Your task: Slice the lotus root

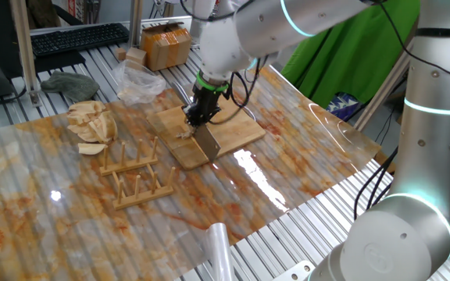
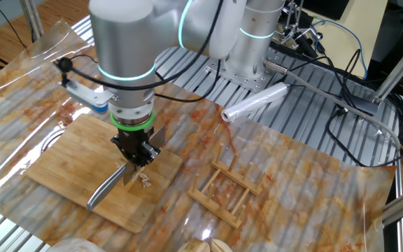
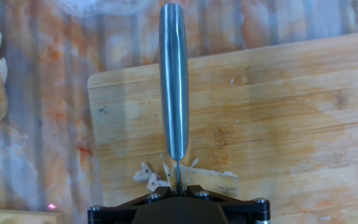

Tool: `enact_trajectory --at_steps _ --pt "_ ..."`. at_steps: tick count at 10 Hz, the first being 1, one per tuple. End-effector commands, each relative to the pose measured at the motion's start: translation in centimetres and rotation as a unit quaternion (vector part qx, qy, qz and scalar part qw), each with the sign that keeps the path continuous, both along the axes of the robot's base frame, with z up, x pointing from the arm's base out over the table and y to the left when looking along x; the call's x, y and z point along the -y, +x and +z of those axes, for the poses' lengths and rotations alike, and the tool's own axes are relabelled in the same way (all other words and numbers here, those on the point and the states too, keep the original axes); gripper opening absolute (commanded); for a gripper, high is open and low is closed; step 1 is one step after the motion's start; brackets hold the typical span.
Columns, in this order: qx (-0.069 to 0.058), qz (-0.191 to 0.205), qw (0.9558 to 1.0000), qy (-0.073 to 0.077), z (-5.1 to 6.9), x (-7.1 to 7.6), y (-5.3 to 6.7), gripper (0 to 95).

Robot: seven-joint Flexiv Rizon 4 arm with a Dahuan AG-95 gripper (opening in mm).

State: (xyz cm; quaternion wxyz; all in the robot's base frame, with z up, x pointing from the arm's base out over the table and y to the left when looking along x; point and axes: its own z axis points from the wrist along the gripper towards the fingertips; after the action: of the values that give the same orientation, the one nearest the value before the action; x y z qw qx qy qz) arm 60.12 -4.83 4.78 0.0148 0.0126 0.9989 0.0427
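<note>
Clamped on the blade of a cleaver point(image 2: 107, 189), the gripper point(image 2: 137, 157) points straight down over a wooden cutting board point(image 2: 61, 164), its jaws drawn narrow around the blade. In the hand view the cleaver's steel handle runs straight away from the camera, and the blade stands edge-down on the board. From one fixed view the blade point(image 1: 207, 142) shows as a dark flat plate standing on the near edge of the board.

The lotus root point(image 3: 191, 179) lies on the board right at the blade, cut into a few thin pale slices and scraps on both sides of the edge, close to the board's side nearest the wooden rack point(image 1: 135, 176). That rack, with upright pegs, sits on the table's marbled cover just beside the board.

A heap of pale beige wedges point(image 1: 92, 123) rests toward the table's far corner in one fixed view, well apart from the board. A crumpled clear plastic bag point(image 1: 137, 82) lies near the table's far edge. A roll of clear film point(image 2: 255, 103) lies at the table's edge by the arm's base.
</note>
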Motion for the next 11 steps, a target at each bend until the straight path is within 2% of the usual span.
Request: enact_trajectory --at_steps 1,4,6,8,10,11 --pt "-0.002 -0.001 1.0000 -0.004 0.3 0.1 0.0 0.0" --pt "-0.004 -0.001 1.0000 -0.007 1.2 0.2 -0.2 0.0" --pt "-0.004 0.001 0.9999 -0.009 1.2 0.2 -0.2 0.0" --pt "0.004 0.005 1.0000 -0.007 -0.5 0.0 0.1 0.0" --pt "0.024 0.006 0.9997 -0.004 -3.5 -0.2 0.2 0.0" --pt "0.018 0.002 0.9998 -0.005 -3.5 -0.2 0.2 0.0"
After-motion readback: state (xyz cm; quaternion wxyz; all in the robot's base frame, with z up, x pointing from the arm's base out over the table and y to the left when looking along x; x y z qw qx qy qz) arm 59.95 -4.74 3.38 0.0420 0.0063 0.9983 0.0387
